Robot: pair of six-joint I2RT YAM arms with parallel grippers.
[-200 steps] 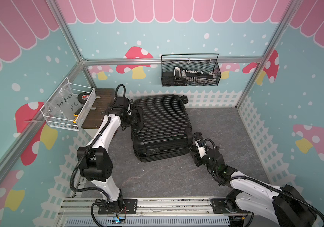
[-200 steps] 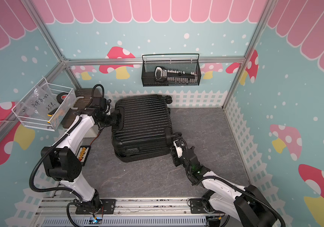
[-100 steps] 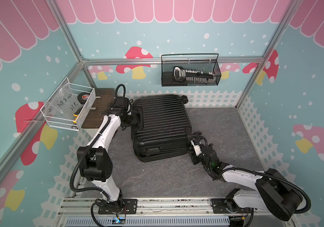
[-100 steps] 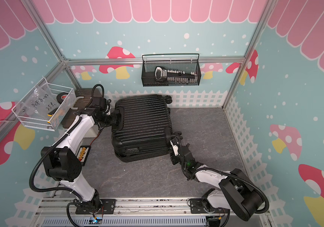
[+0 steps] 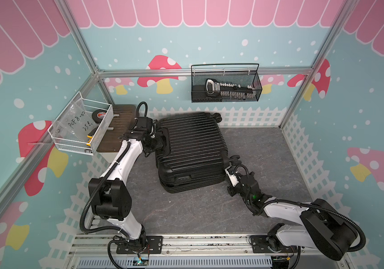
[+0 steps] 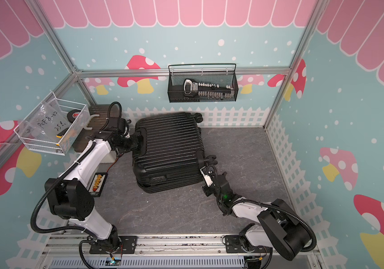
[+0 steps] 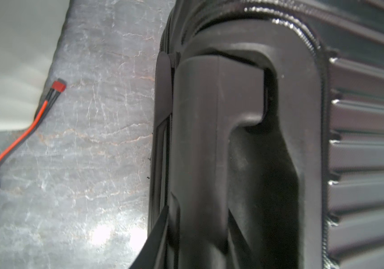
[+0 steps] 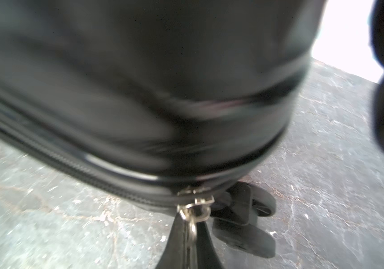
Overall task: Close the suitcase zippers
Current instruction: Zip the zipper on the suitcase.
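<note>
On grey floor (image 5: 268,144), ribbed black suitcase (image 5: 193,144) lies flat; left tool (image 5: 162,142) clamps its handle (image 7: 198,139), right tool (image 8: 189,224) pinches a zipper pull (image 8: 194,209).

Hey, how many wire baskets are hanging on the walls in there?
2. A white wire basket hangs on the left wall; a black mesh basket hangs on the back wall, above the suitcase. More could hang outside the frame.
</note>
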